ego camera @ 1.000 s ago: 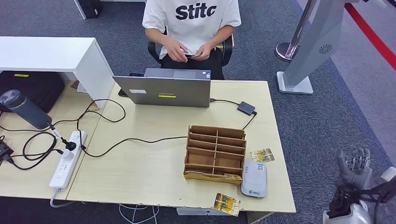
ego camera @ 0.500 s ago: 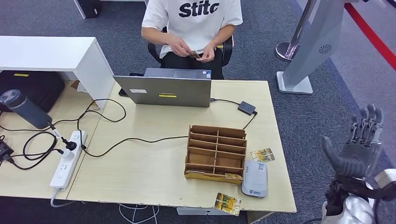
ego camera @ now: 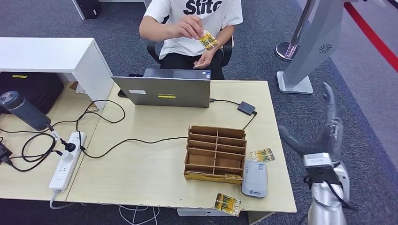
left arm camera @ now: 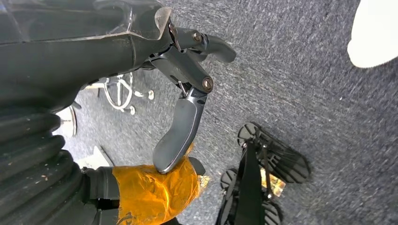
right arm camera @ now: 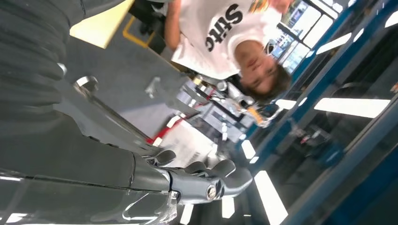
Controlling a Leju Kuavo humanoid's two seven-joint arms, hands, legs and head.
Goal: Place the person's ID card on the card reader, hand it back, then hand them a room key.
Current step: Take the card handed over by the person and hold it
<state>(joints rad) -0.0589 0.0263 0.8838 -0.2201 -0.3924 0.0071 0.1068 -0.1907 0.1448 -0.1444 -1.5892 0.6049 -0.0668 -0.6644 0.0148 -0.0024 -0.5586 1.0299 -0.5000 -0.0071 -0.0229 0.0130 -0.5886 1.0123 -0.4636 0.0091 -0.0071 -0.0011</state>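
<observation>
Behind the desk sits a person [ego camera: 195, 18] in a white T-shirt, holding up a yellow ID card [ego camera: 208, 40] in one hand at chest height. The grey card reader [ego camera: 255, 179] lies at the desk's near right corner, beside a wooden slotted organizer [ego camera: 216, 152]. Two yellow cards lie on the desk, one [ego camera: 263, 155] just beyond the reader and one [ego camera: 228, 204] at the front edge. My right hand [ego camera: 324, 136] is raised beside the desk's right edge, fingers apart and holding nothing, far from the card. My left hand [left arm camera: 187, 93] hangs over the carpet, holding nothing.
A grey laptop [ego camera: 164, 89] stands at the desk's far side, between me and the person. A small black box [ego camera: 247, 108] on a cable lies to its right. A power strip [ego camera: 65, 159], cables and a dark bottle [ego camera: 26, 110] are on the left. A grey stand [ego camera: 300, 70] is beyond the desk.
My right hand has risen from the lower right corner to well above desk height and turned edge-on. The person has lifted the card from their lap to chest height.
</observation>
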